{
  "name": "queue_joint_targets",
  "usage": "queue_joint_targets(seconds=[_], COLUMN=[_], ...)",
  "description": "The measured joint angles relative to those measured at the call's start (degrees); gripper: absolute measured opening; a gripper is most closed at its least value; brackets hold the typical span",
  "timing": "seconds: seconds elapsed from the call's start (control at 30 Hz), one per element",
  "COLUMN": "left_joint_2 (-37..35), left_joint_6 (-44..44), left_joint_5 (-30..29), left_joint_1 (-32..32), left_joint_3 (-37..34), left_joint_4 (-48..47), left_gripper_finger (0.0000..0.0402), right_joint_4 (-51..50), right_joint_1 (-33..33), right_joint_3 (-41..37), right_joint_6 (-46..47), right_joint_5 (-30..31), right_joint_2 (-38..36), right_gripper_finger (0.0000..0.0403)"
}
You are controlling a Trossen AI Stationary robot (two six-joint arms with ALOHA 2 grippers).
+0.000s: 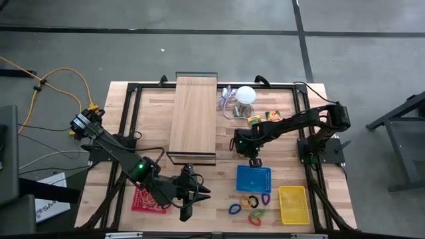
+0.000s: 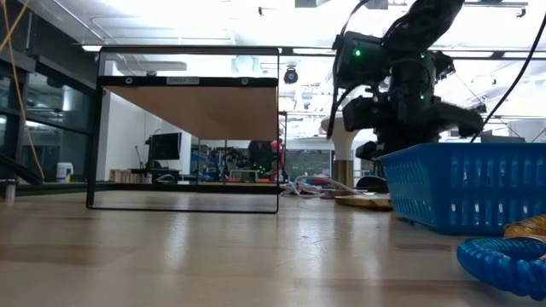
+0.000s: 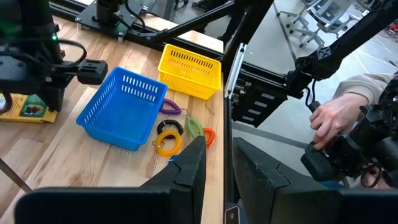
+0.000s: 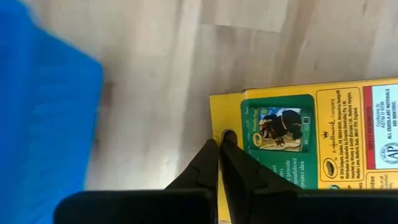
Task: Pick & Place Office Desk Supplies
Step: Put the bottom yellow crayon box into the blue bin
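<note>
Yellow printed pack [image 4: 311, 149] sits pinched at its edge by the clenched right claw [image 4: 220, 144].

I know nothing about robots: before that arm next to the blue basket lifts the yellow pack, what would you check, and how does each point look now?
1. Right end effector shut on the yellow pack: ok, fingers pinch its corner.
2. Grip firm enough to lift: cannot tell, only the pack's corner is caught.
3. Blue basket free to receive: ok, it looks empty and sits beside the arm.
4. Left end effector out of the way: ok, open, at the near edge by the red basket.
5. Coloured clips clear of the path: ok, they lie on the near side of the blue basket.
6. Person's hand away from the table: ok.
</note>
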Motion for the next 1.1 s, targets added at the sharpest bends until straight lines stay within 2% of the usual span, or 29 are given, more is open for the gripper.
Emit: queue_joint_targets(seconds=[0.43, 0.8, 1.1], left_joint_2=[0.00, 0.00, 0.00], left_joint_6=[0.00, 0.00, 0.00], left_joint_5=[-0.02, -0.02, -0.02], left_joint_1=[0.00, 0.00, 0.00], left_joint_3=[0.00, 0.00, 0.00], left_joint_4=[0.46, 0.98, 1.33], left_gripper_finger=[0.0077, 0.0077, 0.0077], right_joint_4=[4.83, 7.22, 6.92], right_joint_1=[-2.16, -5.59, -5.86], right_joint_3=[0.07, 0.13, 0.13], right_joint_6=[0.30, 1.81, 3.51], right_joint_5=[-9.84, -14.10, -14.20], right_joint_2=[-3.62, -7.65, -14.58], right_gripper_finger=[0.0003, 0.0003, 0.0003])
